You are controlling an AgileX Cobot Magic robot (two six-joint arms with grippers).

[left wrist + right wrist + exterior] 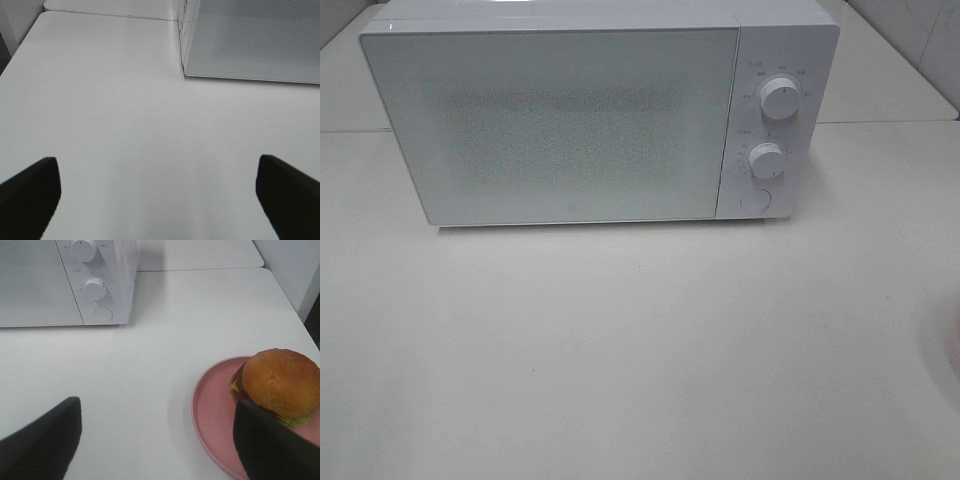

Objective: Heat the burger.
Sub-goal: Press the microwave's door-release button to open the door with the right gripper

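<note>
The burger [281, 381], with a golden-brown domed bun and yellow cheese and green lettuce at its edge, sits on a shallow pink plate [212, 405] on the white table in the right wrist view. My right gripper [155, 442] hovers open over the table. One of its dark fingers [270, 445] overlaps the plate and the burger's near side, and nothing is between the jaws. My left gripper [160, 200] is wide open above bare table in front of the microwave's left corner. Neither gripper shows in the exterior view.
The white microwave [570, 120] stands at the back of the table with its door shut. It has two knobs [780, 98] [767, 160] and a round button [754, 199] on the right panel. A pale pink rim [950, 350] shows at the right edge.
</note>
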